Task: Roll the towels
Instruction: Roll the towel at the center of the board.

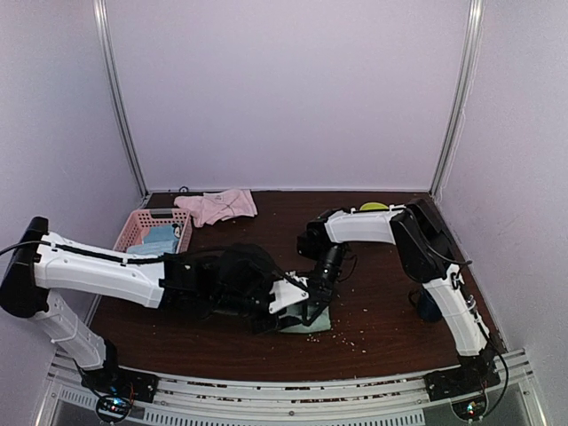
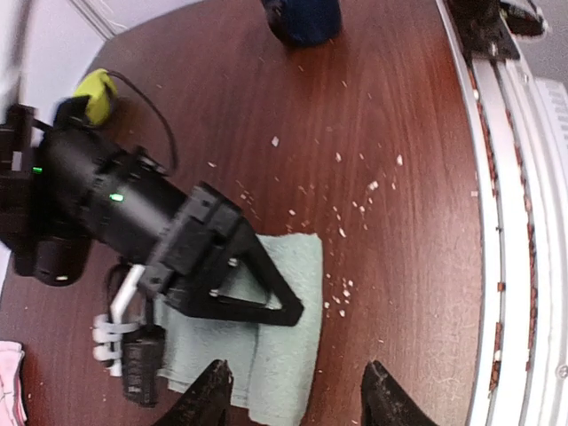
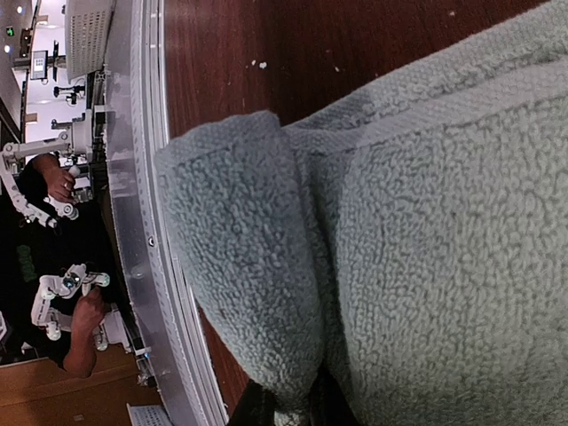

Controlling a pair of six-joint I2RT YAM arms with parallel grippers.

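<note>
So the right gripper is clamping down on a fold of the sage green towel. In its wrist view the fuzzy edge is bunching up and dipping right in between its fingers, so it's definitely pinching cloth. The towel is lying on the table right under both grippers, with one edge doubled over.

The left gripper is hanging just above the towel's side edge, released. Its fingers are standing apart, one over the cloth and the other over bare wood, and nothing is being squeezed between them. The right gripper is sitting just ahead of it, pressing on the same towel.

Crumbs are lying sprinkled on the wood just beyond the left gripper's open side. A dark blue thing is sitting well beyond that, and I honestly can't tell what it is.

The pale pink towel is lying crumpled and unrolled well away from both grippers, at the back of the table. It's just beside a pink basket that's holding blue-grey towels.
</note>
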